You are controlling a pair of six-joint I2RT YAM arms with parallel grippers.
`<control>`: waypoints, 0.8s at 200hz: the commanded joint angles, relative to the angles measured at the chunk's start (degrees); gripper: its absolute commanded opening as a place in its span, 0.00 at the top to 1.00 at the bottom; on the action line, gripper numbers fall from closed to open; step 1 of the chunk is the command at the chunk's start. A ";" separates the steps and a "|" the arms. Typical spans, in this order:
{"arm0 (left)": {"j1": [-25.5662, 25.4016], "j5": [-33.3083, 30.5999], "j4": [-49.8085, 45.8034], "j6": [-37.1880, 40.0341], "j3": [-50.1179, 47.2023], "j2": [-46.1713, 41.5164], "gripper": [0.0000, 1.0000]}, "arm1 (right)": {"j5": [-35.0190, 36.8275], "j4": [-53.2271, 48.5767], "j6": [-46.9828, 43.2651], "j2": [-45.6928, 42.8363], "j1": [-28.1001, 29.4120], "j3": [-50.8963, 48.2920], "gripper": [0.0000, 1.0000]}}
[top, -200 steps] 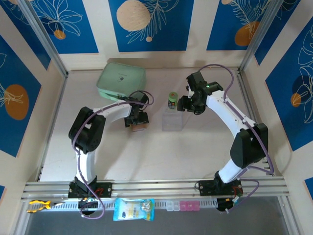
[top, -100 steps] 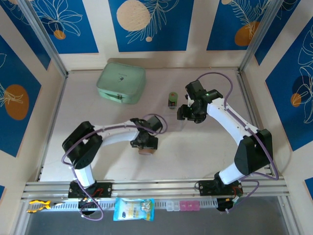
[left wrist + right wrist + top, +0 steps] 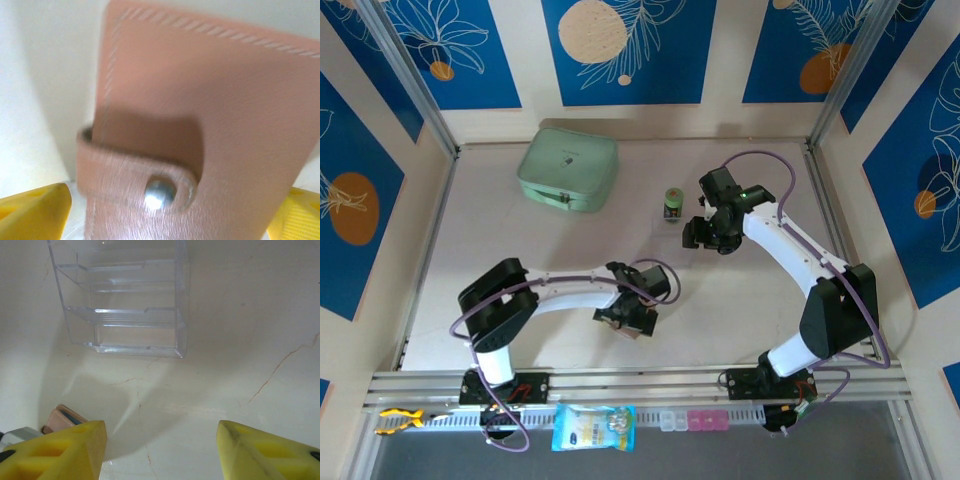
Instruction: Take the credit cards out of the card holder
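Observation:
The card holder (image 3: 210,110) is a pinkish-brown wallet, closed by a tab with a metal snap (image 3: 160,193). It sits between the yellow fingers (image 3: 35,212) of my left gripper (image 3: 165,220), which is opening around it. From above, that gripper (image 3: 632,318) is low over the front middle of the table, with a bit of the card holder (image 3: 632,332) showing under it. My right gripper (image 3: 705,232) hangs open over bare table. Its wrist view catches a corner of the card holder (image 3: 61,418) at the lower left. The credit cards are hidden.
A clear plastic box (image 3: 125,305) stands just beyond my right gripper (image 3: 160,450). A small green-and-black cylinder (image 3: 673,204) is behind it. A mint-green case (image 3: 568,168) lies at the back left. A snack bag (image 3: 593,427) and small boxes sit on the front rail.
My left arm has carried the card holder from near the mint-green case forward and to the right, to the front middle. The right gripper has shifted only slightly.

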 commanded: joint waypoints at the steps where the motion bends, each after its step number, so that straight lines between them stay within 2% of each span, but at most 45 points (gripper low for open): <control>1: -0.07 -0.44 -4.95 -0.14 -3.83 -4.18 0.04 | -0.74 -0.58 0.28 -1.77 -0.27 0.30 0.40; 69: 2.51 -1.77 -7.31 -0.53 -11.44 -12.53 0.04 | -0.93 -1.14 0.17 -0.72 -0.04 1.97 0.40; 116: 11.91 -1.85 -3.34 0.77 -14.72 -17.05 0.06 | -0.39 -1.96 0.17 -0.89 0.30 2.88 0.40; 141: 16.59 0.10 0.49 2.59 -12.54 -14.76 0.06 | -0.22 -2.34 0.17 -1.07 0.39 2.90 0.40; 160: 18.29 1.08 1.58 4.19 -8.97 -11.34 0.06 | -0.04 -2.73 -0.05 -1.24 0.41 2.83 0.40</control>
